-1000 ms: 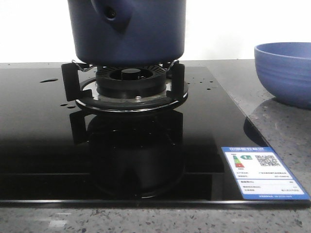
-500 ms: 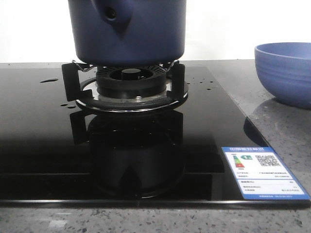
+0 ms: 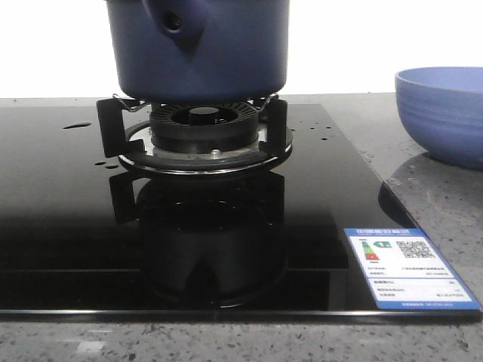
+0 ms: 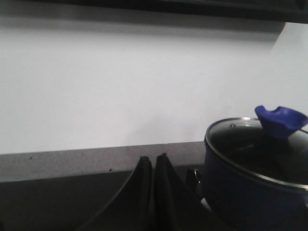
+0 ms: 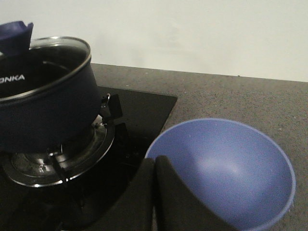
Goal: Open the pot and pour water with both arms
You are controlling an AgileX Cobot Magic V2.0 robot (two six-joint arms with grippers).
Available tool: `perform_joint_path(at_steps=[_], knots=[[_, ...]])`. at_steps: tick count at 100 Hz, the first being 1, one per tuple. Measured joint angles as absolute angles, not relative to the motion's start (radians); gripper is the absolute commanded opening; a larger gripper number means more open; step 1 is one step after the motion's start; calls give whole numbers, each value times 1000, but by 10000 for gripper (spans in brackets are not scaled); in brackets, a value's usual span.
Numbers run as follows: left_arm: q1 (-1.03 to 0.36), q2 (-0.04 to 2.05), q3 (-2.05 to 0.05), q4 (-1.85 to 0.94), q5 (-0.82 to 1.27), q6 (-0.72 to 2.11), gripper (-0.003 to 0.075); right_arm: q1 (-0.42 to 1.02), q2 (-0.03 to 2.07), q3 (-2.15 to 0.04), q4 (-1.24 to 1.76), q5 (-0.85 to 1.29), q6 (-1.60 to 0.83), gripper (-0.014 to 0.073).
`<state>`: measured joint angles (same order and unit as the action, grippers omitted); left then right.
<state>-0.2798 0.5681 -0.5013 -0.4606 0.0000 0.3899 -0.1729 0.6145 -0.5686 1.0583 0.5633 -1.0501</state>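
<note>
1. The pot [image 3: 198,45], a dark navy-blue cylinder with a stubby handle socket [image 3: 175,23] pierced by a round hole, sits on the black trivet [image 3: 109,128] of the gas burner [image 3: 202,124]. Its top is cut off in the front view.
2. The burner rises from a glossy black glass hob [image 3: 60,211], which lies on the speckled grey bench [image 3: 438,204]. An energy-rating sticker [image 3: 404,264] is stuck near the hob's front right corner, and a few water droplets [image 3: 75,125] dot the glass.
3. In the left wrist view the left pincer [image 4: 153,166] is clenched, its two dark fingertips pressed together with nothing between them. The pot [image 4: 250,192] stands just beside this pincer, apart from it, with the glass lid [image 4: 255,149] on and a blue knob [image 4: 280,120] on top.
4. In the right wrist view the right pincer [image 5: 154,166] is likewise clenched and empty, the fingertips meeting in a thin seam.
5. A periwinkle-blue bowl [image 5: 226,168] rests on the bench right beyond the right pincer's tips; whether they touch its rim cannot be told. The bowl looks empty.
6. The pot [image 5: 45,106] is to the far side of this pincer from the bowl, near but clear of it, its steel-rimmed lid [image 5: 48,60] in place and white lettering showing on its glass.
7. In the front view the bowl [image 3: 445,113] stands well apart from the pot, off the hob.
</note>
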Motion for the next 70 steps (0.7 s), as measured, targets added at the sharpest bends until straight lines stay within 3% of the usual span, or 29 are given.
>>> perform_joint_path(at_steps=[30,70], knots=[[-280,305,-247,-536,-62,390,-19,-173,322,-314,1073,519,-1068,-58],[-280,282,-239,-543,-69,390,-19,-173,302,-299,1081,503,-1072,-58]])
